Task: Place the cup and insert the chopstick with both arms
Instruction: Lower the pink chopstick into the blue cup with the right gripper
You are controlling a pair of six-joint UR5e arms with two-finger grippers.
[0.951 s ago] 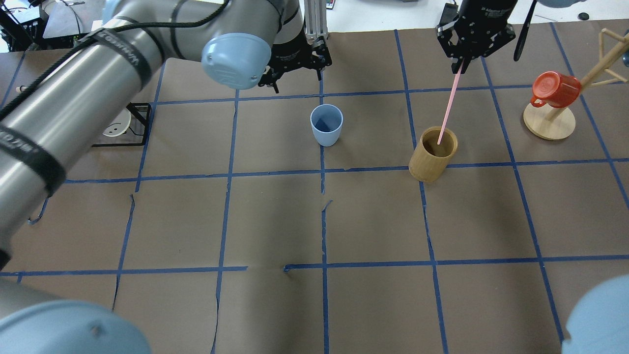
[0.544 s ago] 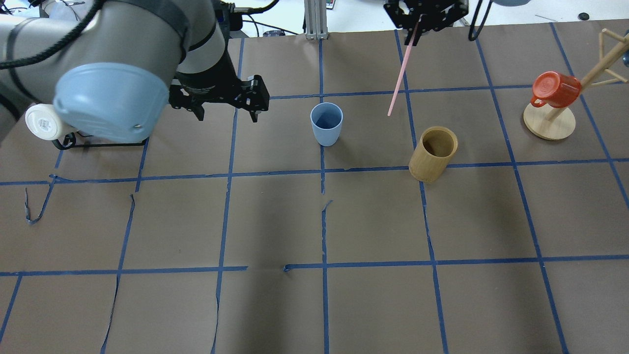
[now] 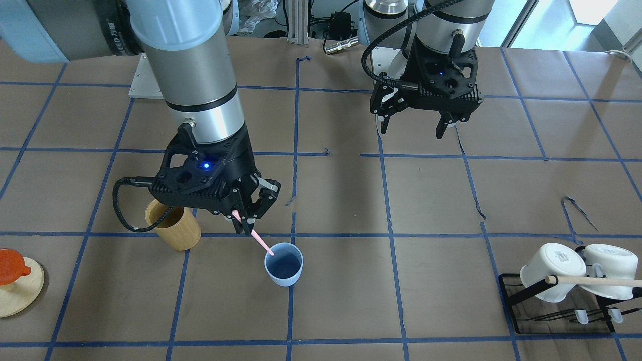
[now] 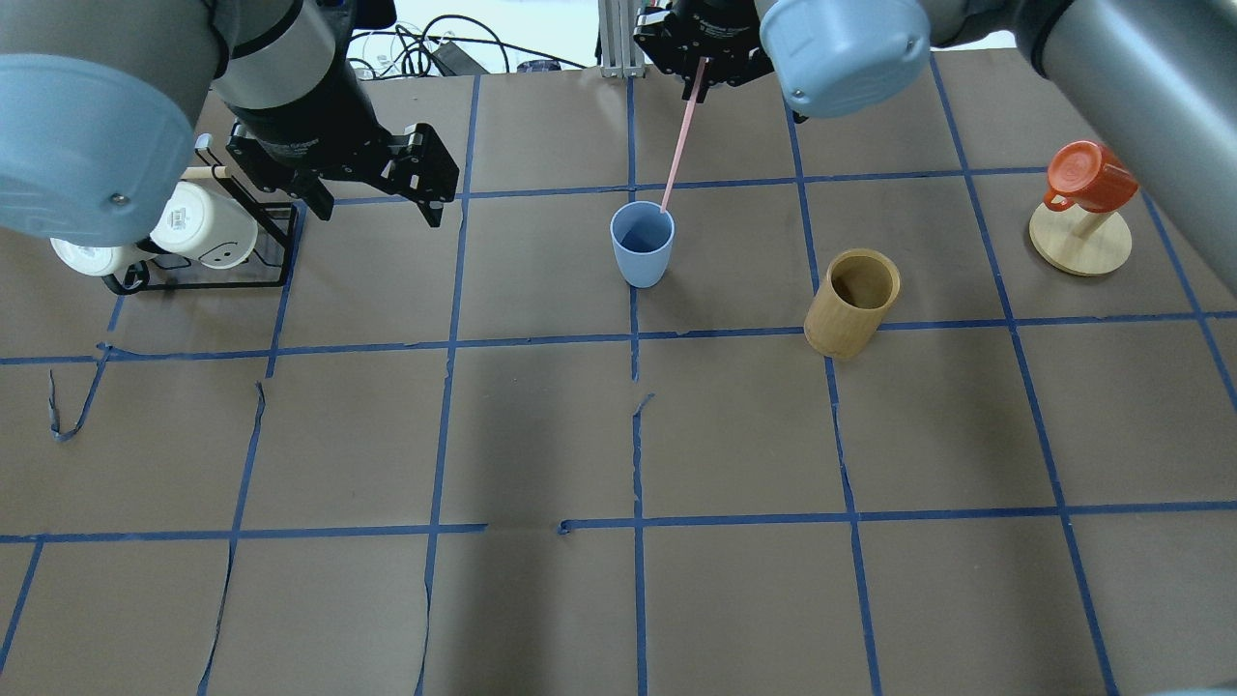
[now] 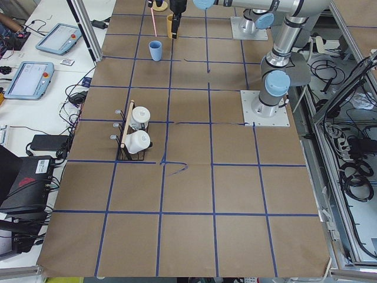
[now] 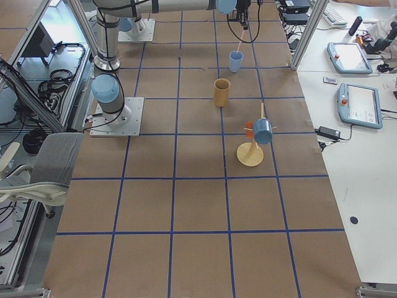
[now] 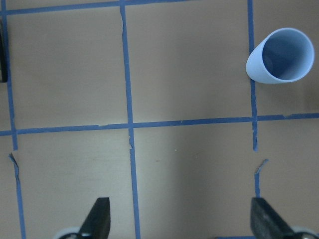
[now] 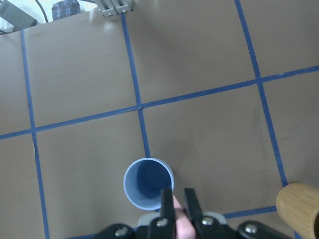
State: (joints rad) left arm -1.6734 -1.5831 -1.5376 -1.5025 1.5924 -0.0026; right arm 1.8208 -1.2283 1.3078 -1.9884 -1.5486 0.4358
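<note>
Risk first. The holder (image 4: 852, 302) stands near the cup (image 4: 642, 244), on its right, apart from it. The cup sits upright on the tabletop (image 4: 734, 435) and looks light. Over it the chopstick (image 4: 679, 145) slants down, tip at the rim; inside or not, cannot tell. The right tool (image 3: 246, 225) pinches its top end. If the tip catches the rim on descent, it could shove or topple the cup. Released this tilted, the stick may lever it over.

Room. Squares nearest the robot lie bare. The left tool (image 3: 412, 129) gapes, holding nothing, well apart from the cup. The rack (image 4: 232, 283) and the mug stand (image 4: 1079, 242) sit out at either side. The far edge lies beyond.
</note>
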